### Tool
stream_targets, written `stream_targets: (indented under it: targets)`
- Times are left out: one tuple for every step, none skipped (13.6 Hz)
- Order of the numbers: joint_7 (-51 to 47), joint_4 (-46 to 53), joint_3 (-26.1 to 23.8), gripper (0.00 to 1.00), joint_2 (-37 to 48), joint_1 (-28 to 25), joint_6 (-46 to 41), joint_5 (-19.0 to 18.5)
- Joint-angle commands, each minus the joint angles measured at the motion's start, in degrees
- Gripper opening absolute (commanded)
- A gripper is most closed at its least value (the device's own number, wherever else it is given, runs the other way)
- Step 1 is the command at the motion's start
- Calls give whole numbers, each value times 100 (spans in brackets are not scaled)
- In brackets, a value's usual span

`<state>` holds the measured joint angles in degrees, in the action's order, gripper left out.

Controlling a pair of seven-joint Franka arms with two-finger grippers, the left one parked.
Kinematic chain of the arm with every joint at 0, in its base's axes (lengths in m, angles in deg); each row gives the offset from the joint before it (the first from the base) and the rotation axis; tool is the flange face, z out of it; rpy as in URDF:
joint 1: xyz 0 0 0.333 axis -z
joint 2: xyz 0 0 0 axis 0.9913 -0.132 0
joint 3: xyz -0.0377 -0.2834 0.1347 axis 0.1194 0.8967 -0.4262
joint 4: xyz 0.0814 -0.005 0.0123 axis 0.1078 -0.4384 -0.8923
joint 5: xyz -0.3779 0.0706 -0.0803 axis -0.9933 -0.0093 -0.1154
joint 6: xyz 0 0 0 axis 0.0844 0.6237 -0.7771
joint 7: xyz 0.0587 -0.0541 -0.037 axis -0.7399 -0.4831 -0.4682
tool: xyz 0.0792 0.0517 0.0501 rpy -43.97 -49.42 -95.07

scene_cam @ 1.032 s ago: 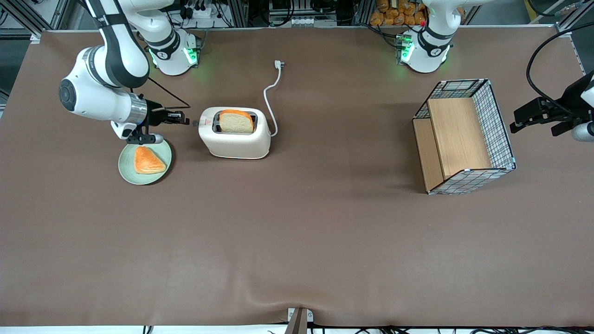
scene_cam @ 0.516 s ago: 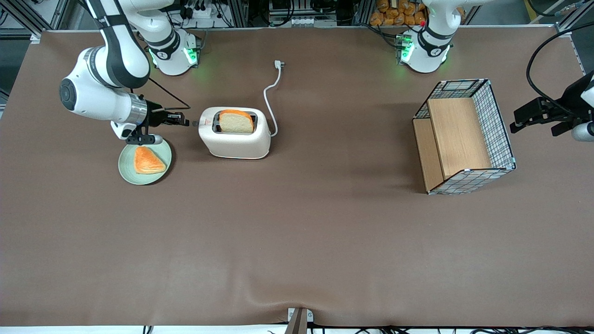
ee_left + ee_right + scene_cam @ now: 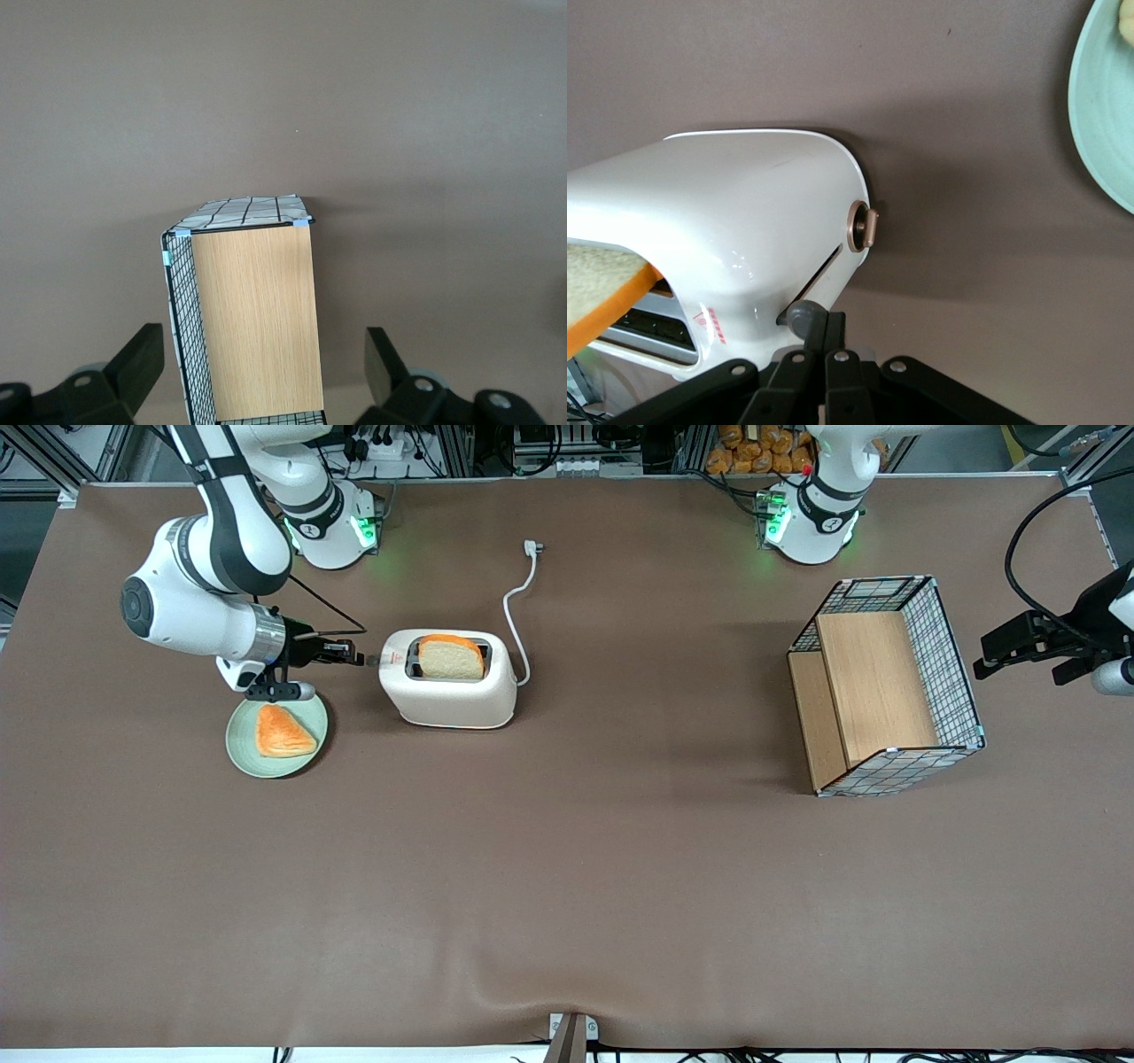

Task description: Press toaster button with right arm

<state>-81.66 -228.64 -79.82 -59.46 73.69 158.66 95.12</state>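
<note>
The cream-white toaster (image 3: 450, 695) stands on the brown table with a bread slice (image 3: 450, 658) in one slot. Its small grey button (image 3: 371, 661) sticks out of the narrow end that faces the right arm (image 3: 199, 615). The right gripper (image 3: 355, 660) is level with that end, fingers shut together, tips at the button. In the right wrist view the toaster (image 3: 735, 212) fills much of the frame. The grey button (image 3: 799, 315) sits at the top of its slot, and the shut gripper (image 3: 827, 322) touches it.
A green plate (image 3: 237, 751) with an orange pastry (image 3: 283, 732) lies under the wrist, nearer the front camera. The white cord (image 3: 518, 602) trails away from the toaster. A bronze dial (image 3: 861, 227) sits beside the button slot. A wire-and-wood basket (image 3: 886, 682) stands toward the parked arm's end.
The right arm's wrist and elbow have shifted slightly toward the toaster. The gripper tips are still at the button. The toaster and bread have not moved.
</note>
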Motion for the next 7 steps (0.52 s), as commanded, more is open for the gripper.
stream_targets:
  targets:
    - [214,-78,26,0,-83,-120,267,208]
    - [214,-77,18,0,-92,-121,267,209]
    - [214,-77,26,0,-110,-121,276,226]
    - [214,-77,26,0,-136,-121,285,235]
    - [214,-77,26,0,-154,-121,311,235]
    - [214,-77,26,0,-162,-138,337,235]
    - [214,-77,26,0,-171,-147,338,235]
